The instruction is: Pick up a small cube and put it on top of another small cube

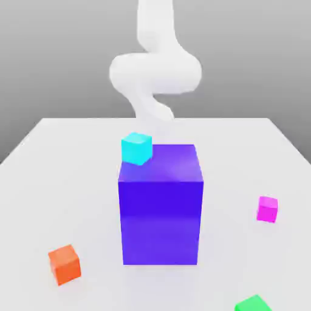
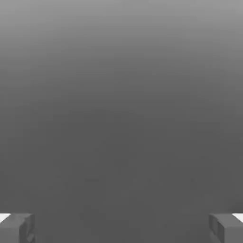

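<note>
A small cyan cube point(image 1: 136, 148) shows at the far left corner of the top of a tall purple block point(image 1: 160, 212); whether it rests there or hangs just above I cannot tell. On the table lie an orange cube point(image 1: 64, 264), a magenta cube point(image 1: 267, 209) and a green cube point(image 1: 254, 304). My white arm point(image 1: 155, 73) rises behind the purple block. In the hand view my gripper point(image 2: 121, 230) is open, its grey fingertips point(image 2: 16, 228) far apart, with nothing but plain grey background between them.
The tall purple block stands in the middle of the white table point(image 1: 73, 182). The orange cube is at the front on the exterior view's left. The magenta and green cubes are on its right, the green one cut by the frame's lower edge.
</note>
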### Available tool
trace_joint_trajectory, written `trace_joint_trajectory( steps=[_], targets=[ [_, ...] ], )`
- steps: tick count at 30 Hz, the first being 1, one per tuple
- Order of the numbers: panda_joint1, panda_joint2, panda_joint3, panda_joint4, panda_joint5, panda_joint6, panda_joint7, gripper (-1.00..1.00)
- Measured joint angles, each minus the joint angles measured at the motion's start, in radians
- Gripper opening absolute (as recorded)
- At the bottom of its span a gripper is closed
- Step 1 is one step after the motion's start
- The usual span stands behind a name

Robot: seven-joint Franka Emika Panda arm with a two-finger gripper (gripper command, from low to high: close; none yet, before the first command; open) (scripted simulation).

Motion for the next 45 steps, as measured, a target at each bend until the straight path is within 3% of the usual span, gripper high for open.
trace_joint_trajectory(
  steps=[13, 17, 20, 26, 27, 34, 40, 45],
  targets=[
    [0.35, 0.484, 0.228, -0.31, 0.052, 0.33, -0.216, 0.0],
    [0.432, 0.632, 0.313, -0.404, 0.02, 0.43, -0.245, 0.0],
    [0.504, 0.746, 0.35, -0.462, -0.066, 0.505, -0.22, 0.0],
    [0.671, 0.968, 0.129, -0.431, -0.326, 0.669, -0.034, 0.0],
    [0.712, 1.002, 0.084, -0.424, -0.347, 0.697, -0.018, -1.0],
    [0.723, 1.011, 0.071, -0.422, -0.353, 0.704, -0.012, -1.0],
    [0.617, 0.818, 0.233, -0.467, -0.126, 0.558, -0.183, -1.0],
    [0.529, 0.809, 0.201, -0.358, -0.059, 0.441, -0.281, -1.0]
  ],
)
